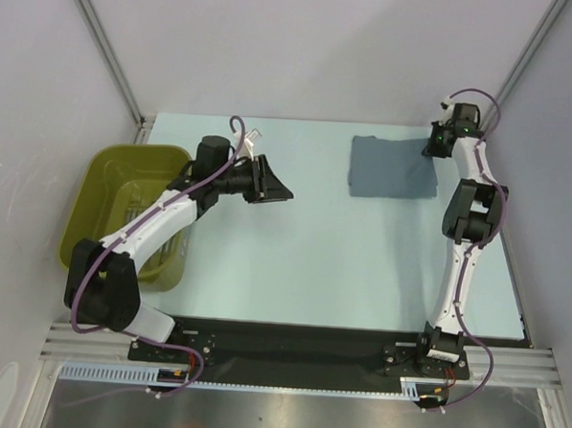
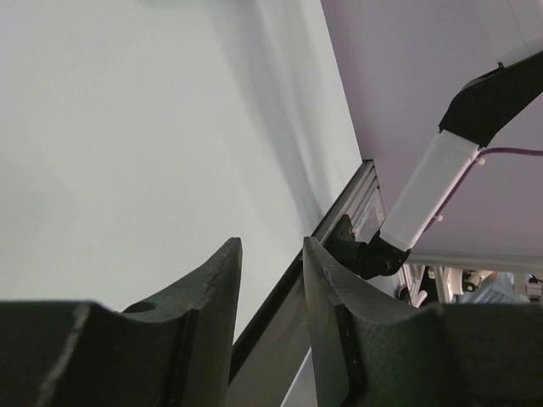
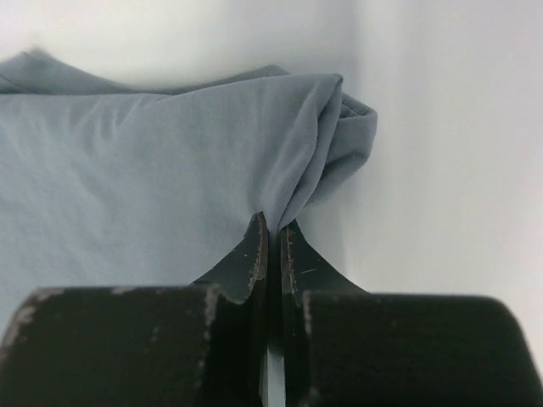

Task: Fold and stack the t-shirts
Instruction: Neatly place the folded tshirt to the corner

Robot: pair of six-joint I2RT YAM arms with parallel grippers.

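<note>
Right wrist view alone shows right gripper pinching t-shirt corner; left gripper parted, empty.

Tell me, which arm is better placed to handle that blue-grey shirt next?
Right: the right fingers are pinched shut on the edge of the blue-grey t-shirt; the left fingers hang open over the table, apart from it.
</note>
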